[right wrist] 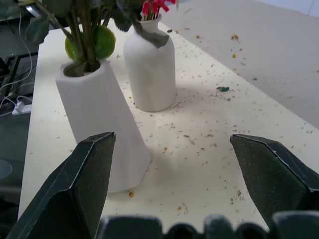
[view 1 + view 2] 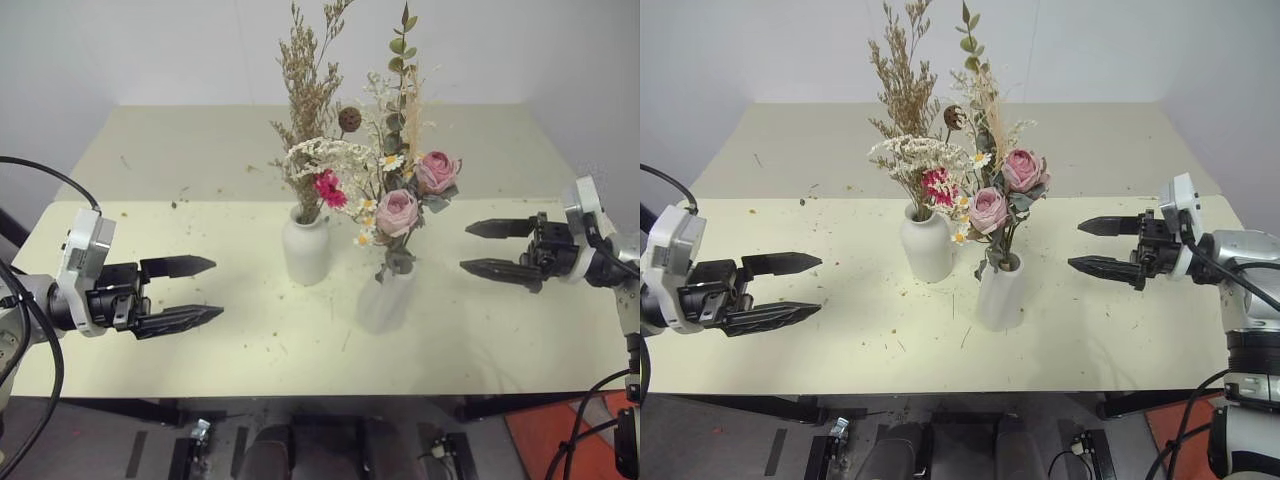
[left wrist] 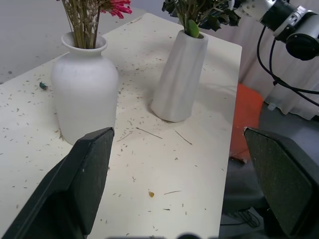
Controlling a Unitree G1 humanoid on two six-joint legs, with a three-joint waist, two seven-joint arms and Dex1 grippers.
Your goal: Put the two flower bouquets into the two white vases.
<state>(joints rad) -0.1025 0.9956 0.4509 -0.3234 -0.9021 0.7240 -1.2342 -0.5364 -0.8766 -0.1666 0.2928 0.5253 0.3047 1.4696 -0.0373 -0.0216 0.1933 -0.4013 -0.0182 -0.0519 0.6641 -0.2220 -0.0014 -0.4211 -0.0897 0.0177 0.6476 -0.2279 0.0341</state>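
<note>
**A:** Where are the flowers and vases, and which way do they point?

**B:** On a pale cream table (image 2: 790, 340) littered with dried plant bits, two white vases stand upright near the middle. The squat vase (image 2: 927, 245), round-shouldered with a narrow neck, sits slightly farther back and toward the robot's left. The taller tapered vase (image 2: 1000, 292) stands just beside it, nearer the front edge and toward the right, not touching it. Each vase's long axis runs vertically, mouth up.

**A:** And the bouquets?

**B:** The dried grass bouquet (image 2: 905, 95), with a magenta flower and a round brown seed head, stands in the squat vase, stems down, plumes rising almost straight up. The rose and daisy bouquet (image 2: 1002, 185) stands in the tapered vase, stems down, leaning slightly toward the squat vase, so the two bunches of blooms overlap.

**A:** What are the grippers doing?

**B:** The left gripper (image 2: 782, 290) hovers over the table's left side, pointing level toward the vases, fingers spread wide, holding nothing. The right gripper (image 2: 1105, 245) mirrors it on the right side, also wide apart and empty. Both are well apart from the vases.
</note>
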